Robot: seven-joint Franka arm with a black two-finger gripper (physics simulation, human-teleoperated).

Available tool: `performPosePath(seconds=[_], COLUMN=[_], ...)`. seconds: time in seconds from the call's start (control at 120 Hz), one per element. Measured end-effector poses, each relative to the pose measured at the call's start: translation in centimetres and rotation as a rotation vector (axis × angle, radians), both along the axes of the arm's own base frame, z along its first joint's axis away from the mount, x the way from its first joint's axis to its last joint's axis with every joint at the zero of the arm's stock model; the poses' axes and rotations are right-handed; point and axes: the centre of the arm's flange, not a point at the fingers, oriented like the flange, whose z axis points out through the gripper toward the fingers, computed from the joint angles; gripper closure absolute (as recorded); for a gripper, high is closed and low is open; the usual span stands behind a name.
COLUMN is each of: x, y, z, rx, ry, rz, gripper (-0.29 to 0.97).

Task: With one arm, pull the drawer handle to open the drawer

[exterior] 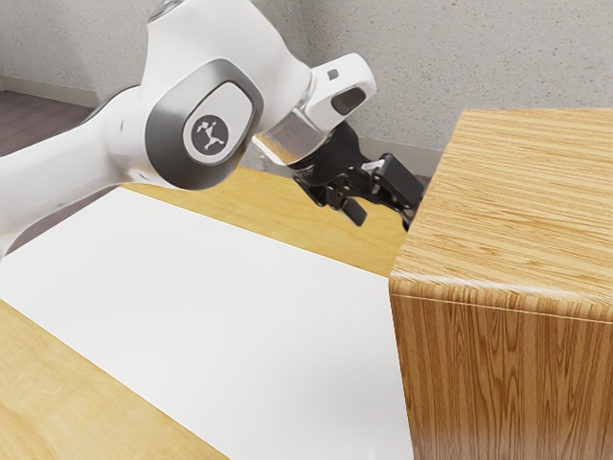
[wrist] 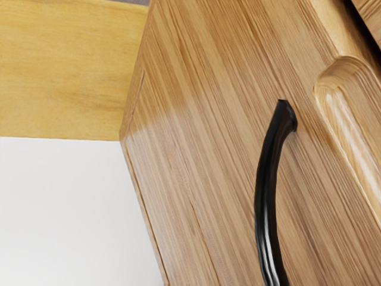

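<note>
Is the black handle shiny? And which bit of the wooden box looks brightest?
Wrist view: yes, a thin grey glint runs along the handle, and the box has a paler patch on its front, near the edge beside the white sheet. Exterior view: the box's top is lit lighter than its side, and that top fades whitish along its near edge.

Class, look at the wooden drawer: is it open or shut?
Shut, it seems: the drawer front with the black handle sits flush, no gap showing.
</note>
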Motion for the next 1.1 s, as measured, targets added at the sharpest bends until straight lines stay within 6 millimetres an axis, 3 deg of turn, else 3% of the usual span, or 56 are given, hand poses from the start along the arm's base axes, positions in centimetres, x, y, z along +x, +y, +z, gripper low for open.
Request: performPosePath(seconds=[0.708, 1.1], x=[-0.3, -0.3], y=[1.9, 4.8], z=[0.3, 0.6], rx=[0.007, 0.025], ry=[0.024, 0.029], rz=[0.019, 0.054], gripper=[0.0, 0.0])
